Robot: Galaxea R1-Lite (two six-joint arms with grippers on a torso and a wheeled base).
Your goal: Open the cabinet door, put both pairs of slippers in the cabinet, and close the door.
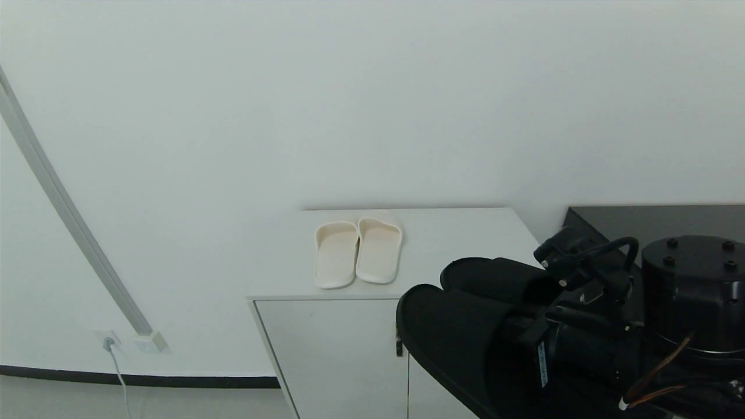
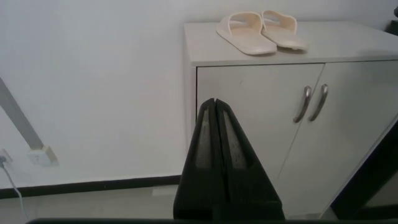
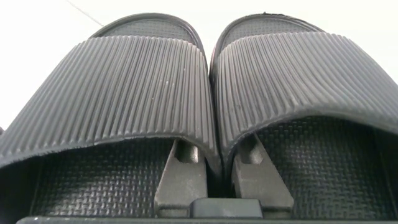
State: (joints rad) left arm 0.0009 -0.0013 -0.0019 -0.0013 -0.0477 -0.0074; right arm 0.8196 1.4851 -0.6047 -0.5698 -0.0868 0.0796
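The pair of black rubber slippers with ribbed straps (image 3: 143, 87) is judged light, flexible and slightly grippy on its textured footbeds. The soles should bend without crushing, so no fragility precaution applies. The recommended hold is across the two adjoining inner side walls, under the straps, which keeps both slippers together as one unit. The right claw (image 3: 219, 177) is applied in this way: one finger sits inside each slipper, and the jaws are closed to a narrow gap, pinching the two inner walls between them. The pair hangs in the air, toes pointing away from the wrist, in front of the right-hand part of the white two-door cabinet (image 1: 332, 343), resting on nothing. The left claw (image 2: 214, 155) has its fingers pressed fully together and holds nothing; it is aimed at the cabinet front, apart from it. Both doors are closed, with the paired metal handles (image 2: 311, 102) at the centre seam. The pair of cream moulded slippers (image 1: 358, 251) lies side by side on the cabinet top, left of its middle, heels close to the front edge.
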